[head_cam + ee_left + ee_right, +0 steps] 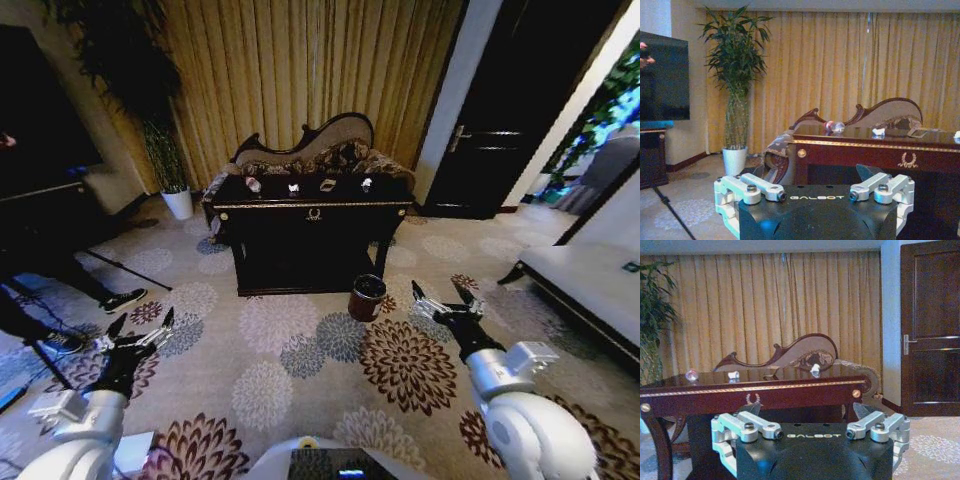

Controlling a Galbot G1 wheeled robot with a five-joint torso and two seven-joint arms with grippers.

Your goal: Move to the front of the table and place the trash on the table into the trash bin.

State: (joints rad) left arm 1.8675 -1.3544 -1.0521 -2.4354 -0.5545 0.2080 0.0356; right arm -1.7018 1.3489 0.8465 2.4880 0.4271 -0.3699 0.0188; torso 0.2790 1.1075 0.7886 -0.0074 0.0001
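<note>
Left gripper [141,327] and right gripper [441,297] held high over the flowered carpet, well back from the table [312,207], fingers spread wide, nothing in either. Bottle [253,184], paper ball [294,188], tan scrap [327,185] and whitish bit [366,184] lined up on the table top. Trash bin [367,297] on the floor by the table's front right corner.

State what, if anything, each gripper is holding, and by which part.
Nothing is held. The left gripper and right gripper are both open and empty, raised over the carpet, well short of the table where the trash lies.
</note>
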